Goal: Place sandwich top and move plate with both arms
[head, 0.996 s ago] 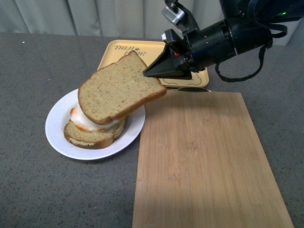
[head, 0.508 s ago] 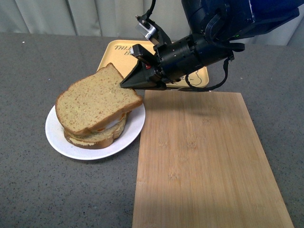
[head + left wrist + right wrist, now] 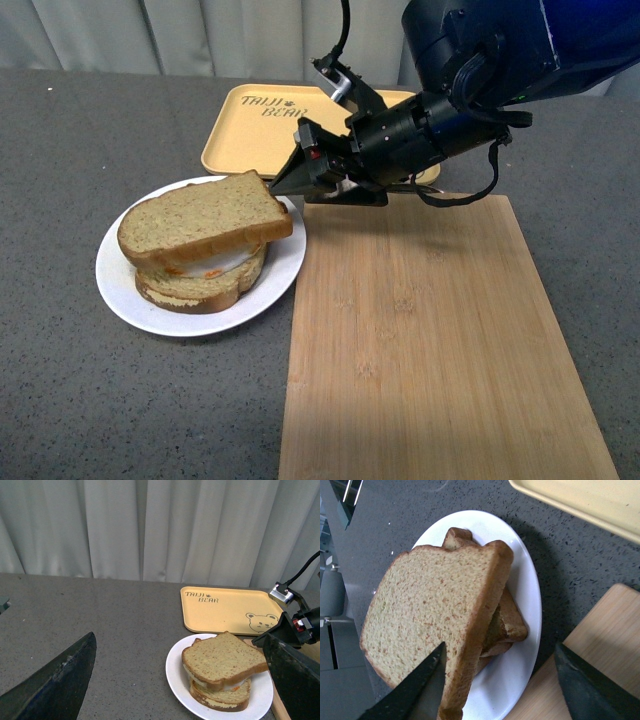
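Note:
The sandwich top (image 3: 203, 217), a tan-brown bread slice, lies on the egg and lower slice on the round white plate (image 3: 125, 290). It also shows in the left wrist view (image 3: 222, 658) and the right wrist view (image 3: 435, 620). My right gripper (image 3: 288, 186) is open at the slice's right edge, above the plate's rim; in the right wrist view (image 3: 500, 680) one finger lies over the slice and the other over the board. My left gripper (image 3: 180, 680) is open and empty, back from the plate (image 3: 177, 680), and out of the front view.
A yellow tray with a bear drawing (image 3: 250, 140) lies behind the plate. A long wooden board (image 3: 430, 340) lies right of the plate, touching its rim. Grey curtains hang at the back of the dark grey table.
My right gripper brought the slice down and left onto the egg, then opened and let it go. The slice now rests tilted on the sandwich.

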{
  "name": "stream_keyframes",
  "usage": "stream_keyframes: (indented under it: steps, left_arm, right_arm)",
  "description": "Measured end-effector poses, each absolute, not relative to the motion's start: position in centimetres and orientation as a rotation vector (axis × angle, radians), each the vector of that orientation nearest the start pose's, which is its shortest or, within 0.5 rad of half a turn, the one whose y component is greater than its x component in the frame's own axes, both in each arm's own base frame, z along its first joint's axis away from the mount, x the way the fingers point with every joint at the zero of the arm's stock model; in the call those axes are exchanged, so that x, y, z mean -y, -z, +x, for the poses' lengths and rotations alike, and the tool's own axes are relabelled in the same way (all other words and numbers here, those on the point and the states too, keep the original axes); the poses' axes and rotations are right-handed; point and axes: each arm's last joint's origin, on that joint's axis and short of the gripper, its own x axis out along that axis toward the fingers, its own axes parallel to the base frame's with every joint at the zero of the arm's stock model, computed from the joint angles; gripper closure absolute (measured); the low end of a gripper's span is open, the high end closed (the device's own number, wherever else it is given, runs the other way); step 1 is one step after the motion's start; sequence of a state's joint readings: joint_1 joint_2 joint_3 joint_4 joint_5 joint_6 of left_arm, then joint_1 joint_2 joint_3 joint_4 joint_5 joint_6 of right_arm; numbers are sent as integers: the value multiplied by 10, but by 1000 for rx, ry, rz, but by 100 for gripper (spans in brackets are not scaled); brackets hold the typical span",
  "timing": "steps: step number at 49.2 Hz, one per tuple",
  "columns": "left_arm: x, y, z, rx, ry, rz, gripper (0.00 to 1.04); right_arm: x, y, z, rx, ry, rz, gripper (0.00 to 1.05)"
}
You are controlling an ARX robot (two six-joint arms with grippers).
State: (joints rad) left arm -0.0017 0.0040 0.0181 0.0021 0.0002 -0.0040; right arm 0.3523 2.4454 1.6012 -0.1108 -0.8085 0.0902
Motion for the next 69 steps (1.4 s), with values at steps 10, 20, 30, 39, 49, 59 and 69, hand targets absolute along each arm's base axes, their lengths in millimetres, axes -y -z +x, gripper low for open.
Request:
stream_keyframes:
  steps: [10,20,30,39,49,59,69]
  left_arm:
    - [0,-170,97,16,2,-4,7]
    - [0,-170,97,17,0,-4,7]
    - [0,-170,97,17,2,-4,7]
    - [0,-170,97,17,2,-4,7]
    - [0,-170,97,17,2,-4,7]
    - [0,-170,97,17,2,-4,7]
    - [0,-170,97,17,2,-4,7]
  right_arm:
    - [-168,-45,423,-532,-397,-61,57]
    - [-105,-98,362,-30,-18,-3,87]
    - [-61,-123,304,5,11,3,104]
    - [-39,-133,255,-10,-11,-2,104]
    - [-24,-140,224,-23,4,-3,104]
    - [-17,-145,201,-23,-3,-2,104]
    - [-9,-150,182,-24,-11,-1,104]
